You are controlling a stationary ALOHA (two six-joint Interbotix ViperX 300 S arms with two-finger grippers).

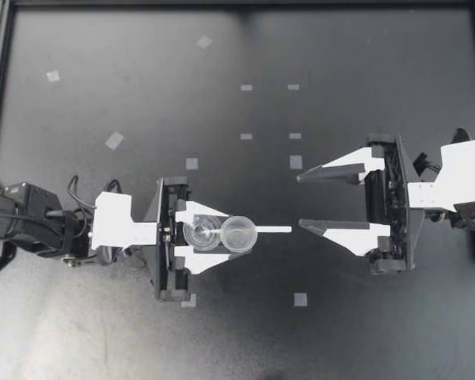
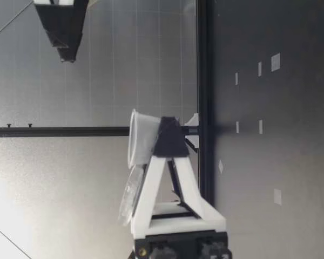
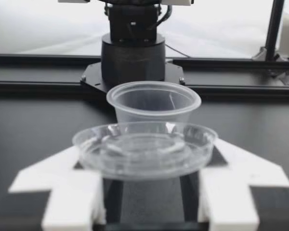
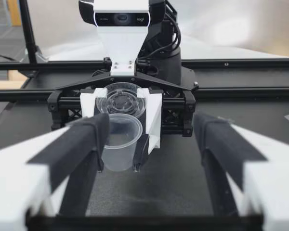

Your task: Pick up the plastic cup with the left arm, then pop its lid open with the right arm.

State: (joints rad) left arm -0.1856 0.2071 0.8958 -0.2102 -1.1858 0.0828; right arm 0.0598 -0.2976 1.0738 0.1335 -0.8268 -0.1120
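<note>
a clear plastic cup (image 1: 239,236) is found just at 6 o'clock from the middle of the dark table (image 1: 142,95), mouth up, clamped at its sides between the fingers of the left gripper (image 1: 245,234) and held clear of the table. in the low view the cup (image 2: 141,137) is seen leaning a little. at 9 o'clock of the cup, touching its rim, a clear lid (image 1: 201,235) is laid across the top of the same gripper's white fingers; in the left wrist view the lid (image 3: 144,150) is shown nearer the wrist, with the cup (image 3: 153,103) beyond it. at 2 o'clock of the cup, apart from it, the right gripper (image 1: 299,202) is pointed toward it with its fingers spread wide and nothing between them. small pale tape squares (image 1: 191,164) are scattered over the table.
</note>
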